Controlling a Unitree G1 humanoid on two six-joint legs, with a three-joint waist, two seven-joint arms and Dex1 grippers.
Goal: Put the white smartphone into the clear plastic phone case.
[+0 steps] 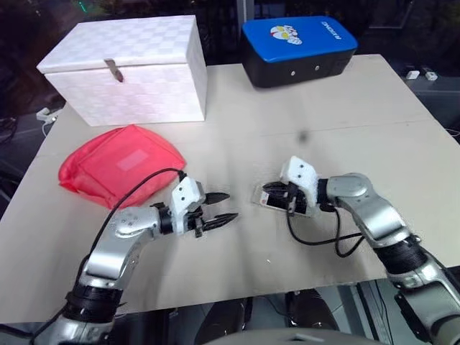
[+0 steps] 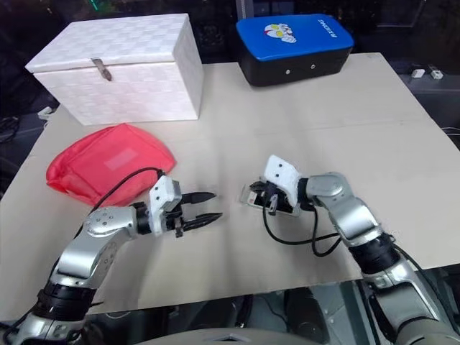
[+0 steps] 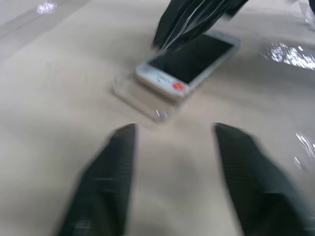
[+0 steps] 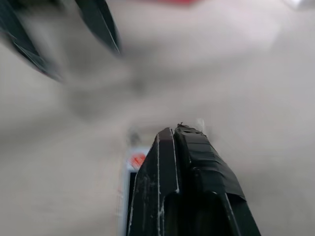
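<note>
A slim white smartphone (image 3: 189,61) with a black screen, rounded corners and a reddish-orange mark at its home button is seen lying screen-up near the middle of the beige table (image 1: 323,129). Its button end is set on a clear, nearly colourless plastic phone case (image 3: 142,96), whose glossy rim juts out beyond that end; whether the phone is fully seated in the shell cannot be told. The right gripper (image 1: 271,194), its two black fingers pressed together, is held along the phone, with its fingertips by the button end; a grip on the phone cannot be made out. The left gripper (image 1: 221,208) is poised just to the left of the phone and case, apart from both, its fingers parted a moderate way with nothing between them. A flat red fabric pouch (image 1: 118,165) is seen at the left, with a white quilted box (image 1: 126,68) with a metal clasp and a blue-topped black case (image 1: 298,49) at the far edge.
</note>
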